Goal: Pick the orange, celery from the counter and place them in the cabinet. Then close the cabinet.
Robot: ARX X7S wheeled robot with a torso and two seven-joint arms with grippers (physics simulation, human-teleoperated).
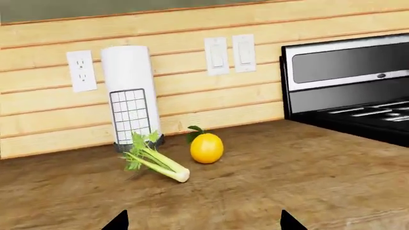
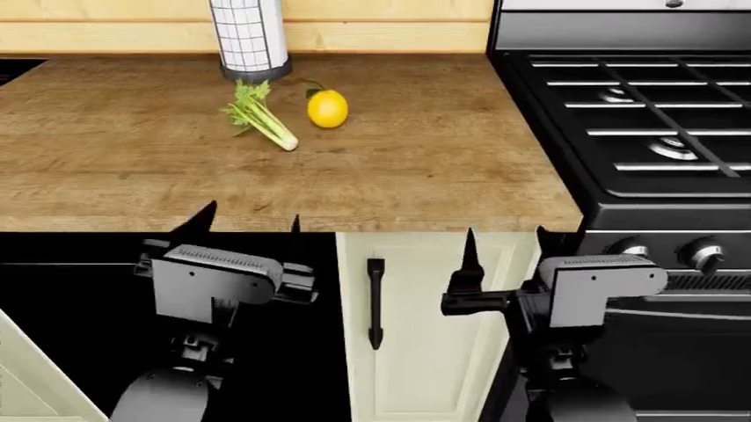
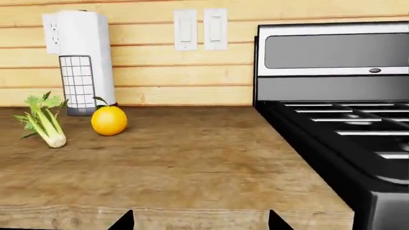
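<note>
Overhead, the head view shows the celery and orange lying just apart on the counter, near a paper-towel roll; the left gripper and right gripper hang spread and empty before the cabinet. Both wrist views show the same pair at the backsplash.
</note>
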